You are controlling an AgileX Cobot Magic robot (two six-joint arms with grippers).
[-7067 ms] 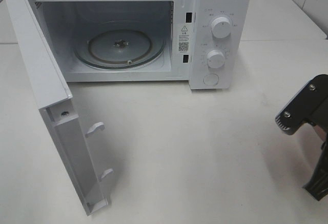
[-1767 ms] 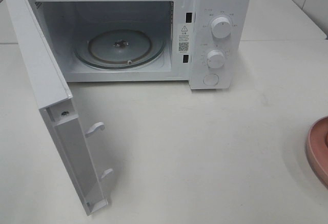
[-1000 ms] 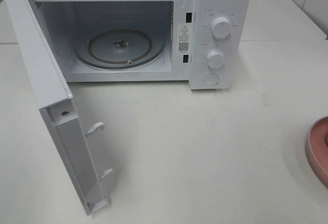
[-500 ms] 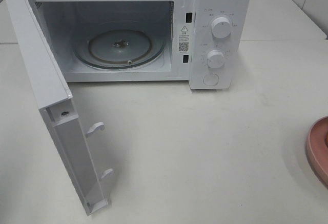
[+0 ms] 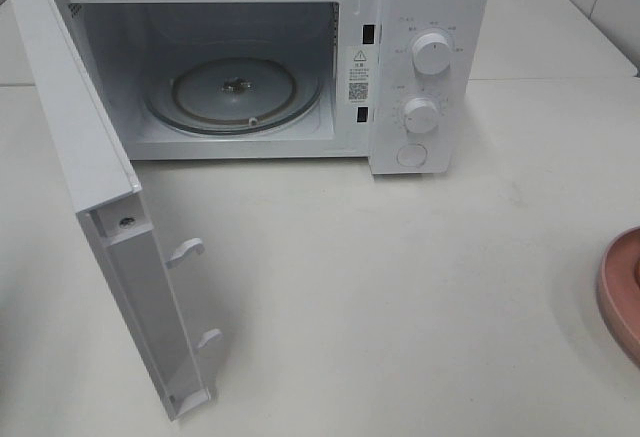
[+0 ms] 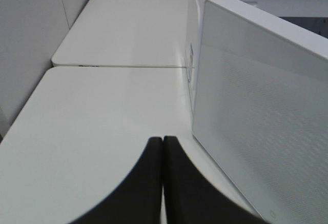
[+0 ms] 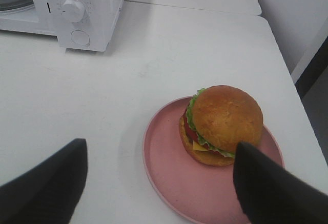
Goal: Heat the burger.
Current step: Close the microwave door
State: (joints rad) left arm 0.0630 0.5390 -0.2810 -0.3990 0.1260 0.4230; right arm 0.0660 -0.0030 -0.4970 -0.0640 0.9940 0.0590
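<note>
We see a white table (image 5: 400, 287) carrying a white microwave (image 5: 430, 17), its door (image 5: 90, 187) swung wide open and a glass turntable (image 5: 235, 92) bare inside the cavity. Well away from the microwave, toward the table's right edge, sits a pink plate (image 7: 174, 175), only a sliver of which shows in the high view. The burger (image 7: 223, 124) stands upright on that plate, toward one side of it. Our right gripper (image 7: 159, 183) hangs above the plate with its jaws spread wide, holding nothing; the burger lies between and beyond them, close by one finger. Our left gripper (image 6: 163, 152) is closed, jaws pressed together, empty, just outside the microwave door.
</note>
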